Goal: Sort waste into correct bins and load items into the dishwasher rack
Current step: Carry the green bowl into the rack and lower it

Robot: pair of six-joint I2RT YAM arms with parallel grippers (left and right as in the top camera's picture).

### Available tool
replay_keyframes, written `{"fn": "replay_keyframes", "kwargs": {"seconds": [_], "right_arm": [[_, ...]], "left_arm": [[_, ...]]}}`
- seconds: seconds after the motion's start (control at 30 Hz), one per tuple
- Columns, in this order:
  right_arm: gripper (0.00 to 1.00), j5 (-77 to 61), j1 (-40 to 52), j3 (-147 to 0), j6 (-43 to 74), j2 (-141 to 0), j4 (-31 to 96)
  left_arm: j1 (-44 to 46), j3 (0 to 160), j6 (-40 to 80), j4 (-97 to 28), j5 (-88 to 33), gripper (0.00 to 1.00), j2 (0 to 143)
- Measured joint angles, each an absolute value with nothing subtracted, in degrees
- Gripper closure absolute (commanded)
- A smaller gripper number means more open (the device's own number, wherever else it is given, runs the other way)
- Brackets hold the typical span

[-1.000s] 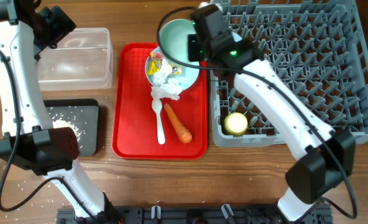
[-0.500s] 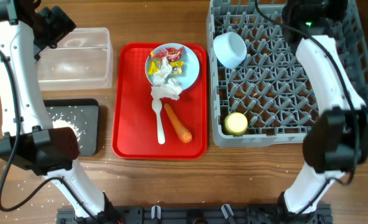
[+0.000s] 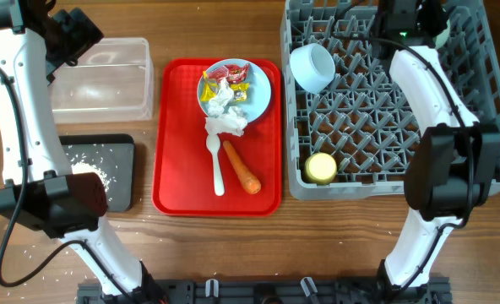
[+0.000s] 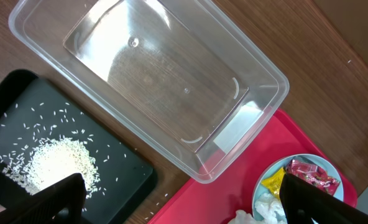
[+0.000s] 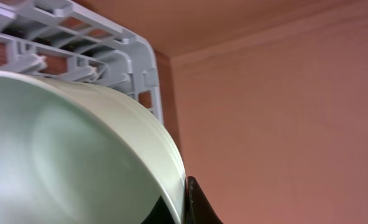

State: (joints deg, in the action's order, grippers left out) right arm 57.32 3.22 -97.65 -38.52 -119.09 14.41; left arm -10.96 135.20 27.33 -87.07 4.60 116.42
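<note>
My right gripper (image 3: pixel 412 19) is over the back of the grey dishwasher rack (image 3: pixel 486 127), shut on a pale mint bowl (image 3: pixel 441 27). In the right wrist view the bowl (image 5: pixel 78 149) fills the left and its rim is pinched between the fingers (image 5: pixel 197 200). A second bowl (image 3: pixel 312 66) and a yellow cup (image 3: pixel 321 167) sit in the rack. The blue plate (image 3: pixel 263 97) holds wrappers (image 3: pixel 236 76) and tissue (image 3: pixel 225 118). A white spoon (image 3: pixel 215 165) and a carrot (image 3: pixel 242 167) lie beside it. My left gripper (image 3: pixel 68 38) is open above the clear tub (image 3: pixel 102 76).
The plate, spoon and carrot lie on a red tray (image 3: pixel 174 177). The black tray (image 3: pixel 119 190) with rice (image 3: pixel 88 176) sits in front of the tub. In the left wrist view the tub (image 4: pixel 153 81), the rice (image 4: pixel 53 162) and the wrappers (image 4: pixel 302 177) show. Loose grains dot the wood.
My right arm has swung the held bowl from over the red tray's back right corner to the back of the rack, uncovering the bowl in the rack. The left arm has not moved.
</note>
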Motion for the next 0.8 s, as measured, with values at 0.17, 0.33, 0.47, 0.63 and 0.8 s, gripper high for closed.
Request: {"fn": "replay_keyframes", "kwargs": {"seconds": [0.17, 0.33, 0.47, 0.63, 0.8], "right_arm": [[0.96, 56.99, 6.90, -97.58, -33.82, -119.24, 15.86], [0.96, 60.25, 6.92, -97.45, -32.56, -122.48, 14.17], [0.96, 61.91, 6.92, -97.19, -32.82, -122.61, 12.80], [0.96, 62.02, 6.98, -97.10, -32.82, -122.72, 13.96], [0.96, 63.53, 9.26, -97.10, -32.80, -122.72, 17.80]], "left_arm": [[-10.96, 135.20, 27.33, -87.07, 4.58, 0.00, 116.42], [-10.96, 135.20, 27.33, -87.07, 4.58, 0.00, 116.42], [-10.96, 135.20, 27.33, -87.07, 4.58, 0.00, 116.42], [-10.96, 135.20, 27.33, -87.05, 4.58, 0.00, 116.42], [-10.96, 135.20, 27.33, -87.07, 4.56, 0.00, 116.42]]}}
